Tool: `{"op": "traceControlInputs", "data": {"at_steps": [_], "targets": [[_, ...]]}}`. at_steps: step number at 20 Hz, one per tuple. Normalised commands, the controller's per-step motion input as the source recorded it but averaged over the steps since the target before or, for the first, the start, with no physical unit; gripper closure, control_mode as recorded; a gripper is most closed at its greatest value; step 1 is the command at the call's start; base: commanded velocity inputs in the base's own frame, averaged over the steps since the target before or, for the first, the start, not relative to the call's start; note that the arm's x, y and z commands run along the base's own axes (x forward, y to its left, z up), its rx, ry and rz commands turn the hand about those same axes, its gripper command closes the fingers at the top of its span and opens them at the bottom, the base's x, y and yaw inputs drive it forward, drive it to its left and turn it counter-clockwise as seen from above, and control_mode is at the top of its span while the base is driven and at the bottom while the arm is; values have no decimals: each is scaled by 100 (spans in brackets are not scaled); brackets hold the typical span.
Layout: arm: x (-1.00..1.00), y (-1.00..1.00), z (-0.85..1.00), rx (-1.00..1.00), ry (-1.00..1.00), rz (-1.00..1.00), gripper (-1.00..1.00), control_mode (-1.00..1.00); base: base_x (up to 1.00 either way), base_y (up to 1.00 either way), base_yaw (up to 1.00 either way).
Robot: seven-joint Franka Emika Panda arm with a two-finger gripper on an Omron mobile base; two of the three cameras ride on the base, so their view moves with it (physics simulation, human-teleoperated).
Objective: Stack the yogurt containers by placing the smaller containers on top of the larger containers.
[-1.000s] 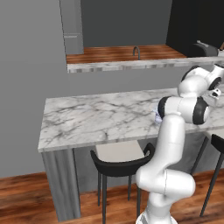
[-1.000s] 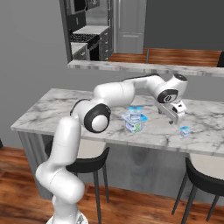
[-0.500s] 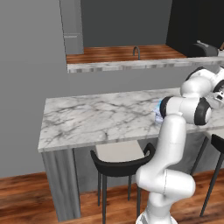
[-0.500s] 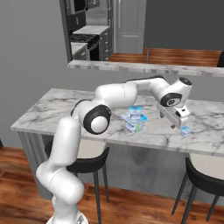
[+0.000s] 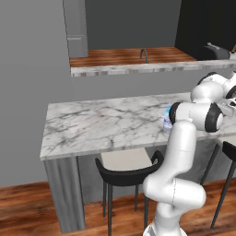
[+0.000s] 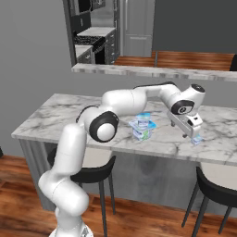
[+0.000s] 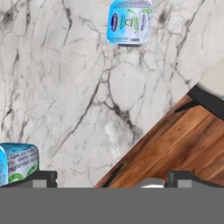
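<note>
Three yogurt tubs can be counted across the views. In the right base view, two larger tubs (image 6: 142,127) stand touching each other near the middle of the marble counter (image 6: 69,115), each whitish with pale blue and green marks. At about 3 o'clock from them, well apart, one smaller light-blue tub (image 6: 197,139) stands near the counter's front edge, just under the gripper (image 6: 190,130).

In the hand view two tubs appear. One (image 7: 129,22) sits at 12 o'clock, its light-blue label carrying a dark blue oval logo and green leafy marks, with small print too blurred to read. The other (image 7: 17,162) is at 8 o'clock, cut by the frame edge, with a blue top, white side and green marks; its lettering is also unreadable. It lies just beside the left finger tip (image 7: 41,178), and whether they touch cannot be told. The right finger tip (image 7: 186,178) rises at 4 o'clock over the wooden floor (image 7: 175,144) beyond the counter edge, where part of a dark stool (image 7: 208,101) shows at 3 o'clock.

The gripper's jaws stand spread wide, with nothing between them.

In the left base view a bit of pale blue tub (image 5: 165,117) shows at the arm's elbow, at 3 o'clock on the counter. Two black stools (image 6: 214,194) stand under the counter front in the right base view.
</note>
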Motion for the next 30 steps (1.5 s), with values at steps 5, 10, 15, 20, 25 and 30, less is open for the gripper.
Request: {"op": "traceControlInputs", "data": {"at_steps": [5,10,15,20,25,30], "targets": [[0,-5,0,0,2,0,-100,-100,0,0,0],[0,-6,0,0,0,0,-100,-100,0,0,0],[0,-3,0,0,-1,0,-100,-100,0,0,0],[-7,0,0,-1,-5,0,-100,-100,0,0,0],[-15,0,0,-4,-6,0,-100,-100,0,0,0],[-16,0,0,-6,-5,-1,-100,-100,0,0,0]]}}
